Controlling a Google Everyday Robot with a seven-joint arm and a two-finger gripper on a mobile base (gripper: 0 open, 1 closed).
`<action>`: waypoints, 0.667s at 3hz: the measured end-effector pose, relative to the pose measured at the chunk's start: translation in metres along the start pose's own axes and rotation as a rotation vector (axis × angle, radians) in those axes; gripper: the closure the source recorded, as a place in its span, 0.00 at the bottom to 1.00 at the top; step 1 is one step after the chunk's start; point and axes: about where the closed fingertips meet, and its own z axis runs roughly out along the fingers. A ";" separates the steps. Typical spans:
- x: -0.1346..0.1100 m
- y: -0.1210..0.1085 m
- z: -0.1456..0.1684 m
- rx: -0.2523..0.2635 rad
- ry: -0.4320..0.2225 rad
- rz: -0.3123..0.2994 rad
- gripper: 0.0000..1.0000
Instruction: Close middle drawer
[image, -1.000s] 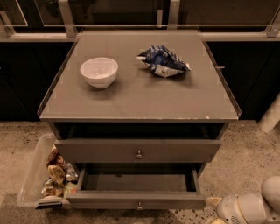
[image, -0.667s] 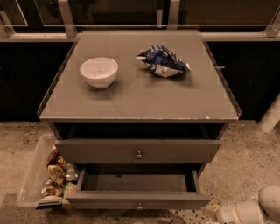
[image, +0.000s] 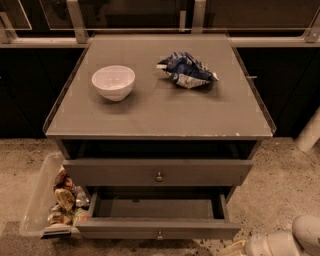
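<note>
While the grey-brown wooden middle drawer (image: 159, 229) is gaping, we are aiming.
White gripper (image: 256, 246) low beside it for pushing; grip unclear.

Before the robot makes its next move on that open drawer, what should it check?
1. Middle drawer needs pushing: ok, it stands pulled out below the upper drawer front.
2. Nothing sticks up inside it: ok, it looks empty.
3. Gripper lined up with the knob: not ok, it sits low at the picture's right, off to the side of the front.
4. Clear bin of snacks apart from the drawer's corner: cannot tell, they sit very close.
5. Bowl and chip bag away from the top's front edge: ok.
</note>
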 end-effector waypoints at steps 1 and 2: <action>0.002 -0.014 0.006 -0.005 -0.036 0.030 0.80; -0.014 -0.035 0.011 -0.003 -0.113 0.004 1.00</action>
